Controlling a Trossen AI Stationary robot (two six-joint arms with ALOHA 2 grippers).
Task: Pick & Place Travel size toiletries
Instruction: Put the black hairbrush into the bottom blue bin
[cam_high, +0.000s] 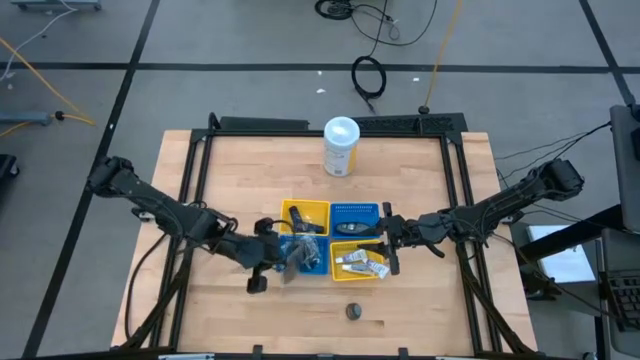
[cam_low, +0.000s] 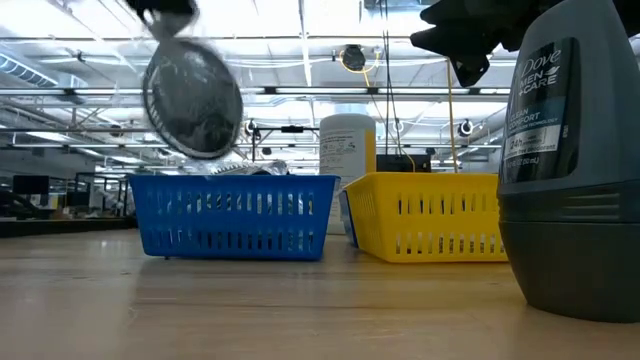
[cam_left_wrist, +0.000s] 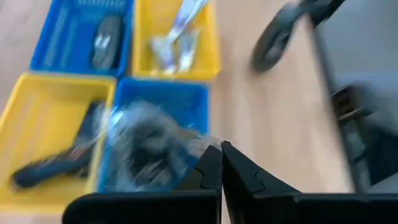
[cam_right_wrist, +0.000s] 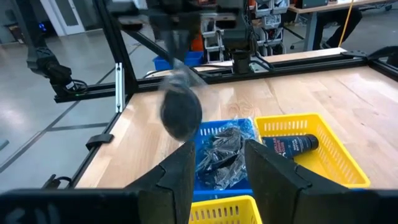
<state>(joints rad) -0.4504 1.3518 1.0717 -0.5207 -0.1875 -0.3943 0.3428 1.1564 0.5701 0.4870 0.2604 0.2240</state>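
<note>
My left gripper (cam_left_wrist: 221, 163) is shut on a dark grey mesh puff (cam_low: 193, 97) in clear wrap, which hangs above the near blue tray (cam_low: 235, 215). The right wrist view shows the puff (cam_right_wrist: 181, 112) in the air over more mesh puffs (cam_right_wrist: 222, 155) lying in that tray. White tubes (cam_high: 360, 263) lie in the near yellow tray (cam_high: 376, 277). My right gripper (cam_right_wrist: 214, 168) is open and hovers by the near yellow tray's right side (cam_high: 388, 240), touching nothing. My left gripper pinches the puff's wrap between its two shut fingers at the upper edge (cam_left_wrist: 200, 148). It comes from above and from the table's left. The puff hangs below the fingers, lifted clear of the blue tray.
Four trays stand two by two mid-table. The far yellow tray (cam_right_wrist: 329, 146) holds a dark bottle (cam_right_wrist: 291, 146), and the far blue tray (cam_high: 355, 212) a dark piece. A white canister (cam_high: 341, 146) stands behind them. A grey deodorant (cam_low: 570, 160) stands near the front edge.
</note>
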